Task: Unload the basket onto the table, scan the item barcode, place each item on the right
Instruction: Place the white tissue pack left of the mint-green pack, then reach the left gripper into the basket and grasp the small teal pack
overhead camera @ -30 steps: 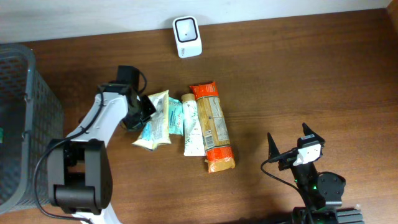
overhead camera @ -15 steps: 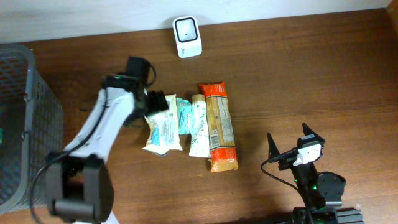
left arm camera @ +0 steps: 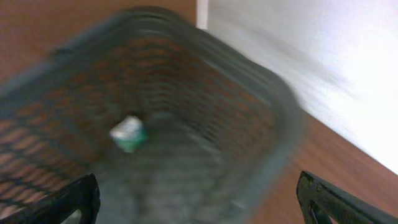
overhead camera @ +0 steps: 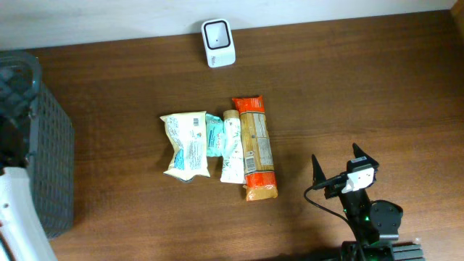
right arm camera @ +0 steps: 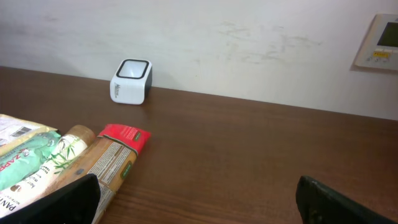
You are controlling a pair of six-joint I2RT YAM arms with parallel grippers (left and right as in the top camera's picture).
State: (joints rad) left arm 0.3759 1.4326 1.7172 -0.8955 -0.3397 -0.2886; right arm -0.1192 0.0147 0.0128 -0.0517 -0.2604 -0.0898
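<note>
Brown wood table (overhead camera: 377, 87) fills the overhead view. A white barcode scanner (overhead camera: 218, 43) stands at 12 o'clock by the wall. At centre four items lie side by side, touching. From 9 o'clock toward 3 o'clock they are a white-and-teal pouch (overhead camera: 185, 145), a teal pack (overhead camera: 214, 135), a white tube (overhead camera: 232, 151) and an orange pasta packet (overhead camera: 255, 147). A grey mesh basket (overhead camera: 47, 167) sits at 9 o'clock. The right gripper (overhead camera: 337, 161) sits at 5 o'clock, well apart from the items, jaws spread wide and empty.

The left wrist view is badly blurred. The left gripper (left arm camera: 199, 202) hangs over the basket with its fingers far apart at 7 and 5 o'clock and nothing between them. A small green-and-white object (left arm camera: 129, 132) lies inside the basket.

In the right wrist view the barcode scanner is at 10 o'clock, against the white wall. The ends of the items lie at 8 o'clock, and a wall panel (right arm camera: 379, 40) is at 2 o'clock.
</note>
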